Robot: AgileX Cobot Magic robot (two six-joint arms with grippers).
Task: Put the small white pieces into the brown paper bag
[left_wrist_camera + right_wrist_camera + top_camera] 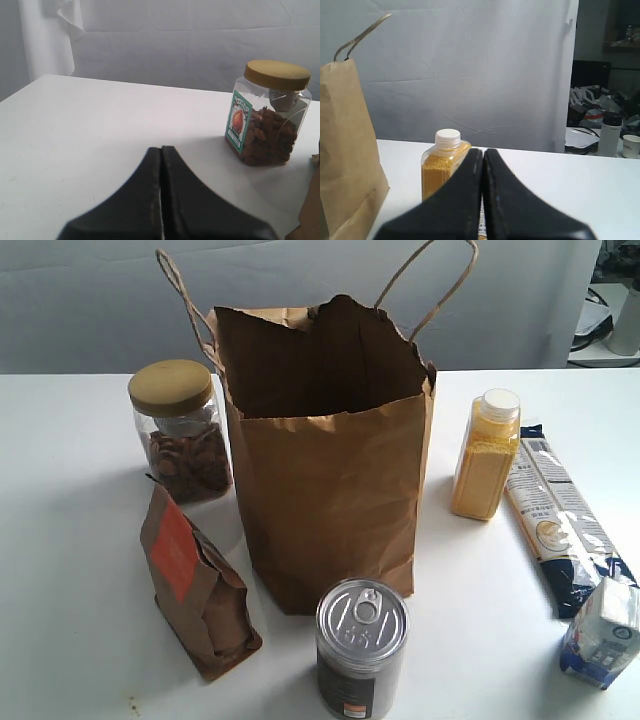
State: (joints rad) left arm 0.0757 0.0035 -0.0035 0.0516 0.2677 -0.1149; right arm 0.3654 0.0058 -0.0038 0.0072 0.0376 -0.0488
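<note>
My left claw (pixel 161 148) closed, empty; right claw (pixel 483 150) same. Brown paper bag (pixel 330 490) upright on table (pixel 60 540), interior too dark to tell.

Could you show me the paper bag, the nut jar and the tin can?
Bag (pixel 330 500): exterior view, middle of its front wall.
Jar (pixel 171 387): exterior view, on its tan lid.
Can (pixel 361 614): exterior view, on its silver lid.

The exterior view looks obliquely down at medium range onto the tabletop (pixel 70 570), with the brown paper bag (pixel 330 490) central. The left wrist view sits low and looks along the left fingers (pixel 132 205) toward the nut jar (pixel 267 117). The right wrist view, equally low, looks past the right fingers (pixel 450 205) toward the yellow bottle (pixel 440 165) and one edge of the bag. The exterior view also shows both containers.
</note>
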